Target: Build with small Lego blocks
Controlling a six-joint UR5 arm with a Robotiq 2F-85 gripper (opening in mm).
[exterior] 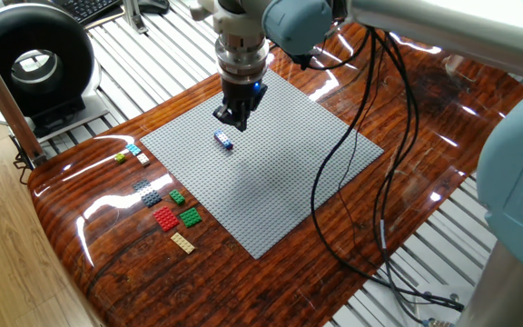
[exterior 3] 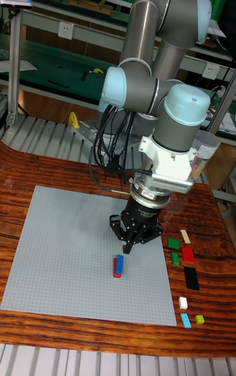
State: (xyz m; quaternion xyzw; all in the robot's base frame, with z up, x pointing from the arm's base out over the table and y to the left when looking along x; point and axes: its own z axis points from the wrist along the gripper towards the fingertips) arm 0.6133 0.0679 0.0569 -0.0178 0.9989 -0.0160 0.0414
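A small red and blue Lego stack (exterior: 223, 140) (exterior 3: 118, 265) sits on the grey baseplate (exterior: 280, 182) (exterior 3: 59, 258). My gripper (exterior: 232, 120) (exterior 3: 128, 246) hangs just above and behind it, not touching. Its fingers come together at the tips and hold nothing. Loose small Lego blocks lie on the wood beside the plate: cyan (exterior: 133, 148), yellow-green (exterior: 121, 157), tan-white (exterior: 142, 159), dark grey (exterior: 149, 193), green (exterior: 177, 196), red (exterior: 164, 218), a larger green (exterior: 190, 216) and tan (exterior: 182, 242). The tall fixed view shows the same row, among them red (exterior 3: 188, 254) and white (exterior 3: 183, 302).
Black cables (exterior: 370, 182) trail from the arm across the right side of the table. A round black device (exterior: 30, 64) stands beyond the table's left end. Slatted metal surrounds the wooden top (exterior: 107, 272).
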